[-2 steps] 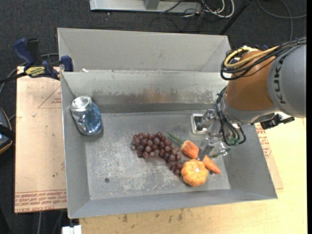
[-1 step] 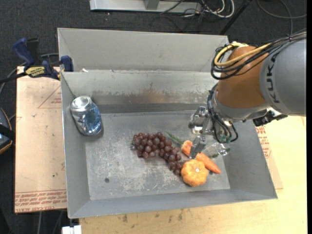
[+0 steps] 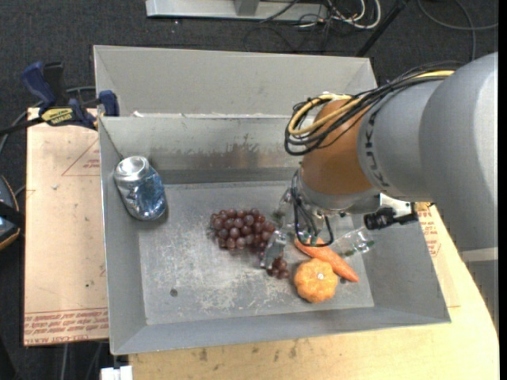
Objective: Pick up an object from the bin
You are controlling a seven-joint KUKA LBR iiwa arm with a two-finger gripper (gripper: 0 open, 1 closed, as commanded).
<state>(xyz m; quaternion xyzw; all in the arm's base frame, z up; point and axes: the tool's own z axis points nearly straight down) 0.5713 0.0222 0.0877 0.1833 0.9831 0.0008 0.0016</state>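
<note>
Claw [image 3: 279, 248] is down low in the grey bin [image 3: 198, 311], close to the floor and a little toward the view's right of mid-floor. My arm comes in from the view's right. The orange wrist cover [image 3: 337, 161] and the cable bundle [image 3: 380, 89] sit above the claw and hide much of it.

Claw state: cannot tell whether released or clenched, as the tip is half lost against the things round it. Nothing is plainly seen in its grasp.

Nearest thing: the grape bunch [image 3: 240, 229], dark purple-red, lying flat on the bin floor just to the view's left of the claw. Its near end is right at the claw tip; touching or merely beside, I cannot tell.

A few loose grapes [image 3: 277, 269] lie just below the claw, toward the bin's near wall.

The carrot [image 3: 329, 260], orange and tapered, lies just to the view's right of the claw, its thin end pointing away toward the lower right.

The small orange fruit [image 3: 315, 282], round and ribbed, is below and right of the claw, touching the carrot's underside.

The drink can [image 3: 141, 188], silver top and blue side, lies tilted well apart from the claw, far to the view's left against the bin's left wall
</note>
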